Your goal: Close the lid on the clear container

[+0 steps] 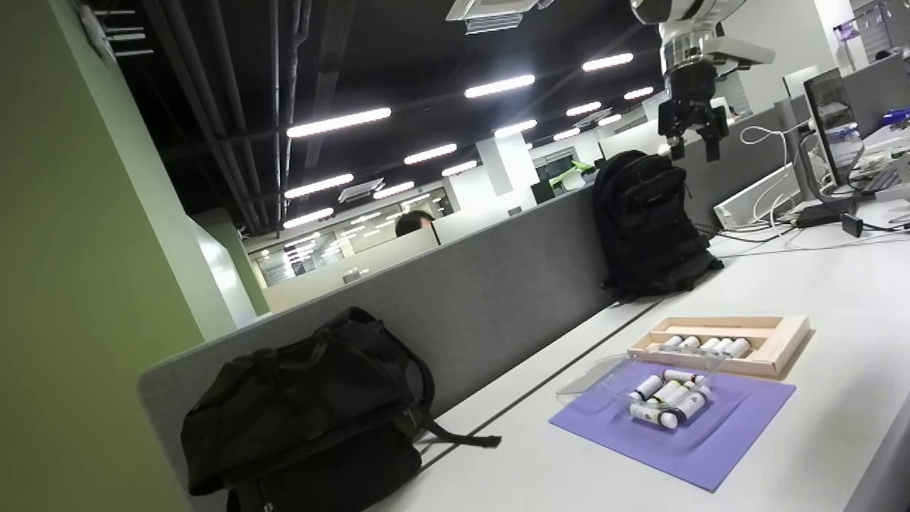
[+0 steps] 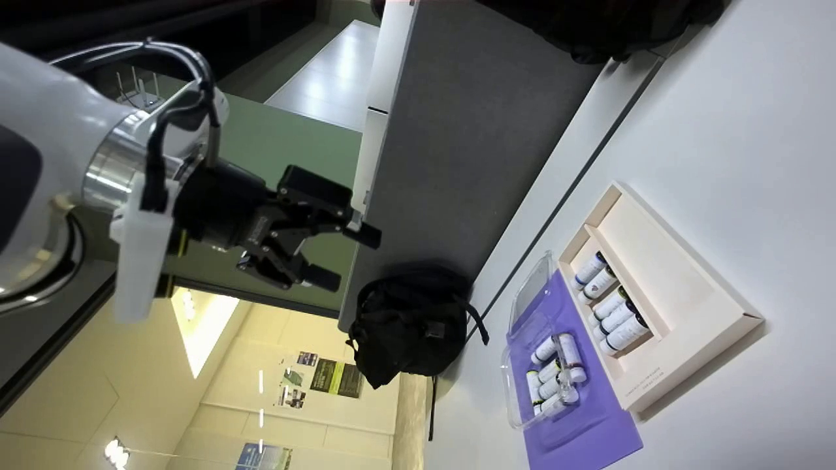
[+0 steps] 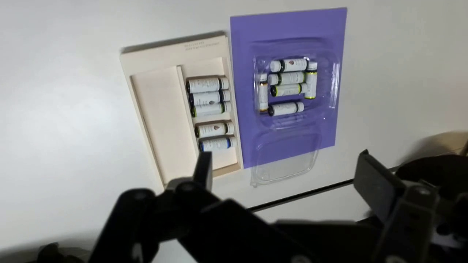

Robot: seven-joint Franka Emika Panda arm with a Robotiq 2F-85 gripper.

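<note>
The clear container (image 3: 333, 87) lies open on a purple sheet (image 3: 252, 31), with several small white-labelled bottles in it. It also shows in both exterior views (image 1: 643, 405) (image 2: 511, 391). Its clear lid (image 3: 283, 171) is folded back flat, partly on the sheet and partly on the white table; it shows in both exterior views (image 1: 590, 377) (image 2: 530, 287). My gripper (image 3: 284, 162) is open and empty. In both exterior views the gripper (image 1: 695, 149) (image 2: 348, 256) hangs high above the table, apart from the container and lid.
A flat wooden-framed tray (image 3: 157, 113) with several bottles stands beside the purple sheet. Two black backpacks (image 1: 306, 419) (image 1: 650, 227) lean on a grey partition (image 1: 512, 277) along the table's back. A monitor (image 1: 832, 128) and cables are farther along. A dark gap (image 3: 303, 196) runs along the table.
</note>
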